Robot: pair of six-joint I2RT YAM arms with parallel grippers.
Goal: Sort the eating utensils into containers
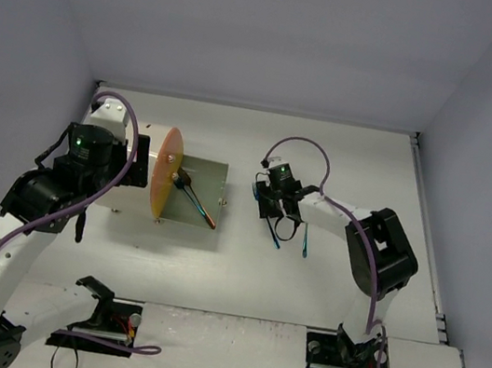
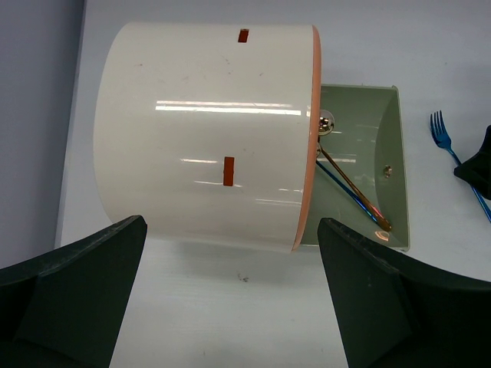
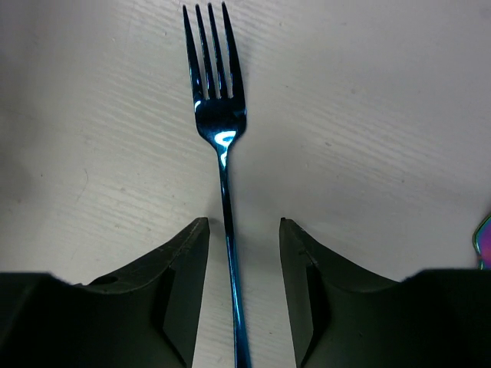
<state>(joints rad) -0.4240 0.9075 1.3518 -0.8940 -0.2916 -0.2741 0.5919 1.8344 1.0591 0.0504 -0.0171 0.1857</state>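
On table (image 3: 368, 115), straddling blue fork (image 3: 220, 123) handle with right gripper (image 3: 242, 224), jaws parted, touching neither side.

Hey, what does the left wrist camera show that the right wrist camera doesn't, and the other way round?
Left wrist only: the cream cabinet and its pulled-out drawer holding a gold utensil and a blue utensil. Right wrist only: an iridescent utensil tip at the right edge. Both: the blue fork lying on the white table.
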